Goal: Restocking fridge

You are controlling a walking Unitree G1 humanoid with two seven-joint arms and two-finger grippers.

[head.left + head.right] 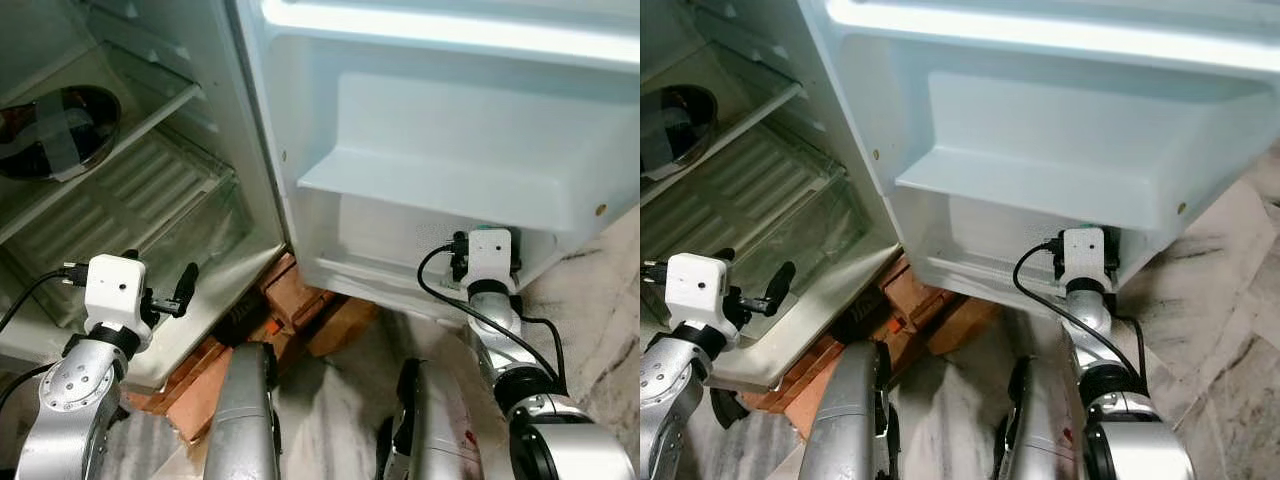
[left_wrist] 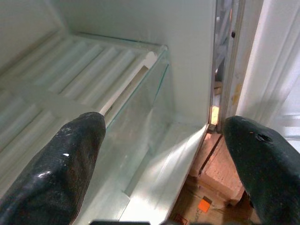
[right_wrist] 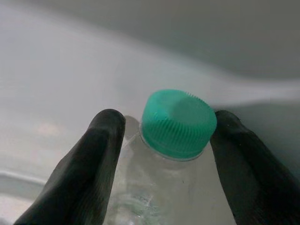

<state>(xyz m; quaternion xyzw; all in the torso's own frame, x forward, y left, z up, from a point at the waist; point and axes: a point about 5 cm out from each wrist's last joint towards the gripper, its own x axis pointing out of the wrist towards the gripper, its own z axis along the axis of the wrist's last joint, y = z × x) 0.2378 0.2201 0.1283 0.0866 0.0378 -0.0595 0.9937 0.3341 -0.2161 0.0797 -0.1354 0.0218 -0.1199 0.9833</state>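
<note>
The right gripper [image 3: 164, 154] holds a clear bottle [image 3: 164, 187] with a green cap [image 3: 178, 122] between its jaws, at the fridge door's [image 1: 450, 150] lowest shelf. The left gripper [image 2: 164, 164], jaws wide, faces the fridge's bottom drawer [image 2: 140, 154].

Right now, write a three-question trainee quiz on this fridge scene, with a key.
1. True or false: the right gripper holds a clear bottle with a green cap.
2. Which part of the fridge is the right gripper reaching into? A) the top glass shelf B) the lower door shelf C) the crisper drawer
3. Fill in: the left gripper has its fingers ____, pointing into the fridge's bottom compartment.

Key: 1 true; 2 B; 3 open
</note>
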